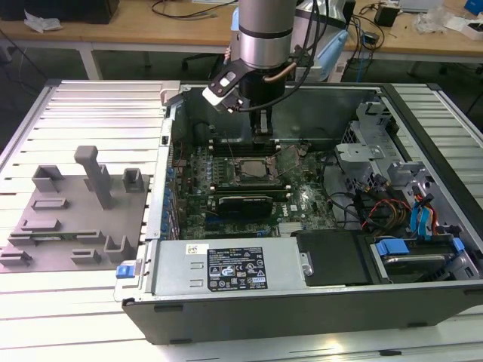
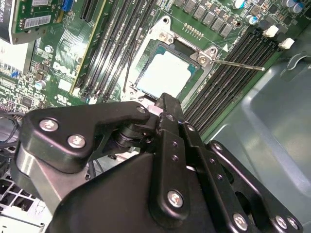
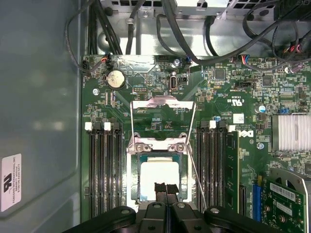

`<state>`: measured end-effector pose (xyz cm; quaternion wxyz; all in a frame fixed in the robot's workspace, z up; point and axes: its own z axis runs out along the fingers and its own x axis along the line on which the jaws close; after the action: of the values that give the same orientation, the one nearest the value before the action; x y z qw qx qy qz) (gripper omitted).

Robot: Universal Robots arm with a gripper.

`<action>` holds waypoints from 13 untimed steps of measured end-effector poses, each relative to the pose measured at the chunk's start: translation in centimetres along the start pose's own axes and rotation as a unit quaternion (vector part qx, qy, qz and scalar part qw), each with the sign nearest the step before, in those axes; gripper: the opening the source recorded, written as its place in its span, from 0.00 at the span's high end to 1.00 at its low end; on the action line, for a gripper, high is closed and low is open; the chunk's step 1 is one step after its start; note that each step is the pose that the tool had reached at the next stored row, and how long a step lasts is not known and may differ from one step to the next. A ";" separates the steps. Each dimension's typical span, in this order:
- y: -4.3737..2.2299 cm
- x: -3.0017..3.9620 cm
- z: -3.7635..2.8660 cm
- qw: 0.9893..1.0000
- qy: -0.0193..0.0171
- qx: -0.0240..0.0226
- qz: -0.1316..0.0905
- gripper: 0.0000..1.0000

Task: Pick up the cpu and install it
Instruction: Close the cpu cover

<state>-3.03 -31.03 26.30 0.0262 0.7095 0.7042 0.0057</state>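
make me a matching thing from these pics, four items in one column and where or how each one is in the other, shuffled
1 cpu
2 grey tray
3 gripper
4 coin battery

A outside the case, at the exterior view's left
B round, silvery, set in the motherboard
C lying in the open socket
D over the socket

Pairs: 1-C, 2-A, 3-D, 4-B

An open computer case [image 1: 423, 302] sits on the table [image 1: 90, 105], with a moulded tray [image 1: 68, 219] beside it on the exterior view's left. Inside, the socket [image 1: 253, 170] lies mid-board between banks of memory slots [image 3: 104, 170], with the cpu [image 3: 158, 174] in it and the tool [image 1: 262, 130] directly above. A power supply [image 1: 226, 268] runs along the case wall nearest the exterior camera.
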 end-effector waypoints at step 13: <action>0.77 -0.02 -0.66 1.000 0.000 0.000 0.000 0.89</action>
<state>-2.29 -31.03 27.00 0.0261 0.7095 0.7042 0.0056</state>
